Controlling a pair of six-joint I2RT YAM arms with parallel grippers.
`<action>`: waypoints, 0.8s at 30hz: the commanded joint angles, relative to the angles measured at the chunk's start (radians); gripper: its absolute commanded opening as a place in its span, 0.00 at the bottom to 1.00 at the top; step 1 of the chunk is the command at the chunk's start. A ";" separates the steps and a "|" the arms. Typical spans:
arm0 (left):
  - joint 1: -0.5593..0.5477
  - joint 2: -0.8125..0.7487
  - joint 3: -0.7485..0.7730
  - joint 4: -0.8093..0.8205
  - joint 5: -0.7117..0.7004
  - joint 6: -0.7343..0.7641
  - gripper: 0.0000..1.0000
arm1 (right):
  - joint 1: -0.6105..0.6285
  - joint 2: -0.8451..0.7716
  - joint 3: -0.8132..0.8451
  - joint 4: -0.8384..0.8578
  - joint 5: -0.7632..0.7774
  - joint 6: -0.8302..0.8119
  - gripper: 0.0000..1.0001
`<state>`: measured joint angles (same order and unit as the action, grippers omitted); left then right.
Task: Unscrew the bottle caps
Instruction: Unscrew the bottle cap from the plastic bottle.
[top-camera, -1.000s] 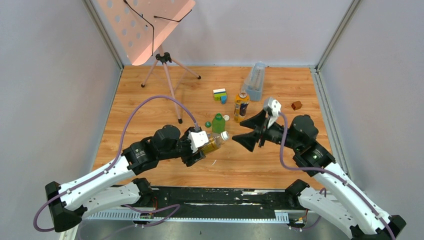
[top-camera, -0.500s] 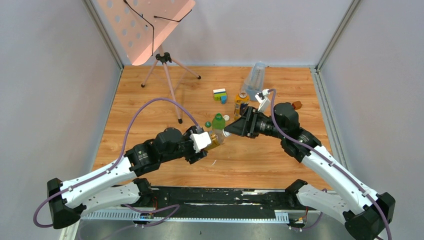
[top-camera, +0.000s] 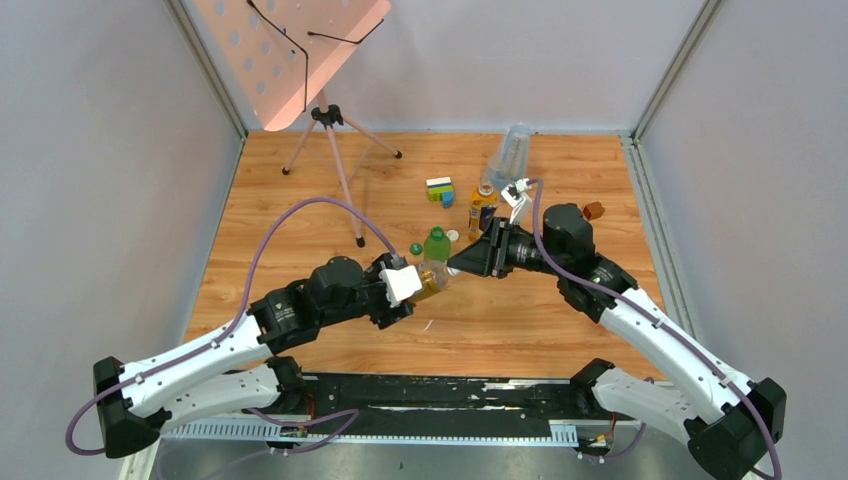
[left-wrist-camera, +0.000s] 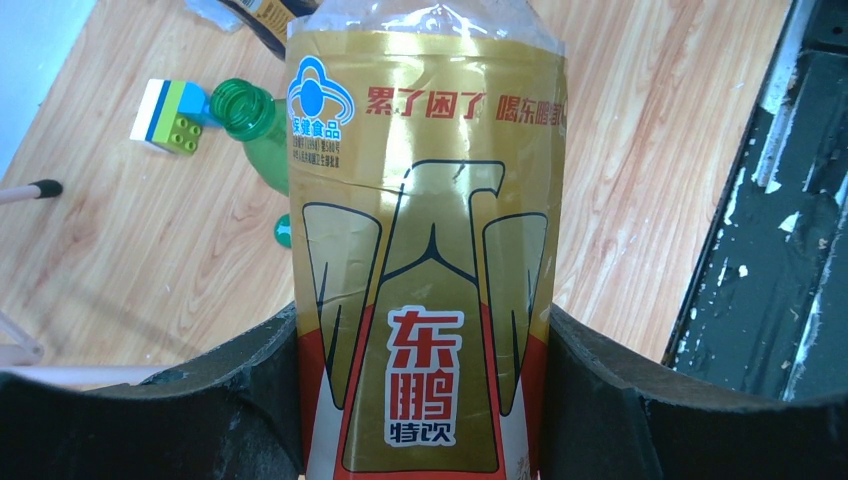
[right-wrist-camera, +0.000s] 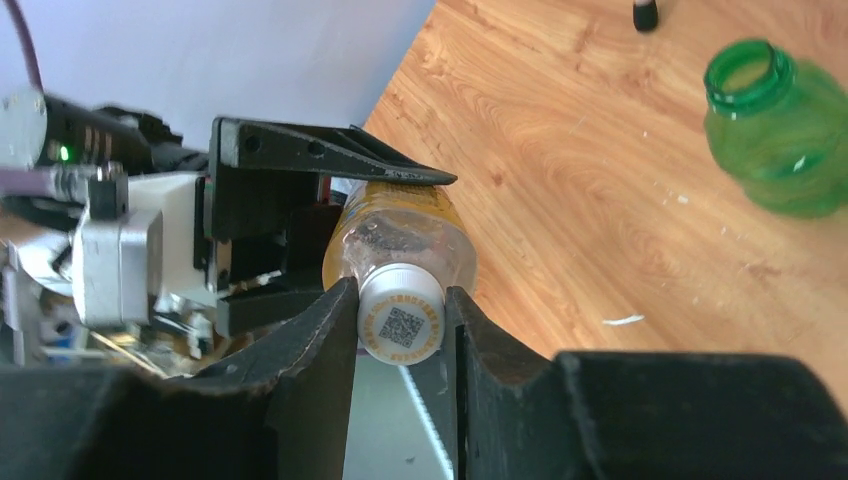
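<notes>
My left gripper (top-camera: 415, 285) (left-wrist-camera: 425, 340) is shut on the body of the amber bottle with the red label (top-camera: 432, 280) (left-wrist-camera: 430, 250) and holds it tilted above the table. That bottle's white cap (right-wrist-camera: 401, 318) (top-camera: 452, 270) points at my right gripper (top-camera: 458, 268) (right-wrist-camera: 401, 300), whose jaws press on both sides of it. The green bottle (top-camera: 436, 245) (right-wrist-camera: 780, 140) stands open-necked just behind. A green cap (top-camera: 415, 249) and a white cap (top-camera: 453, 236) lie beside it. The amber bottle with the yellow label (top-camera: 482, 210) stands farther back.
Behind the bottles are multicoloured toy bricks (top-camera: 439, 189), a tall clear bluish container (top-camera: 510, 160) and a small reddish-brown block (top-camera: 594, 211). A tripod music stand (top-camera: 330, 120) rises at the back left. The table's black front rail (top-camera: 450, 390) lies below the held bottle.
My right gripper has swung left from open air onto the held bottle's white cap and closed on it. The left gripper has kept its hold, shifting only slightly.
</notes>
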<state>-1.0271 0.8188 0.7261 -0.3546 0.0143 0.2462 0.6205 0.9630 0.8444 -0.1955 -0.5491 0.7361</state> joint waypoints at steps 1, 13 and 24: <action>-0.002 -0.038 0.009 0.026 0.033 -0.034 0.23 | -0.001 -0.072 -0.025 0.148 -0.090 -0.324 0.00; 0.005 -0.063 0.112 -0.135 0.354 -0.086 0.26 | -0.002 -0.250 -0.119 0.043 -0.519 -1.525 0.00; 0.039 -0.104 0.157 -0.214 0.533 -0.104 0.26 | -0.005 -0.243 -0.027 -0.075 -0.546 -1.681 0.20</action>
<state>-0.9981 0.7795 0.8402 -0.5072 0.4404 0.1806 0.6373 0.7334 0.7753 -0.2455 -1.1355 -0.8516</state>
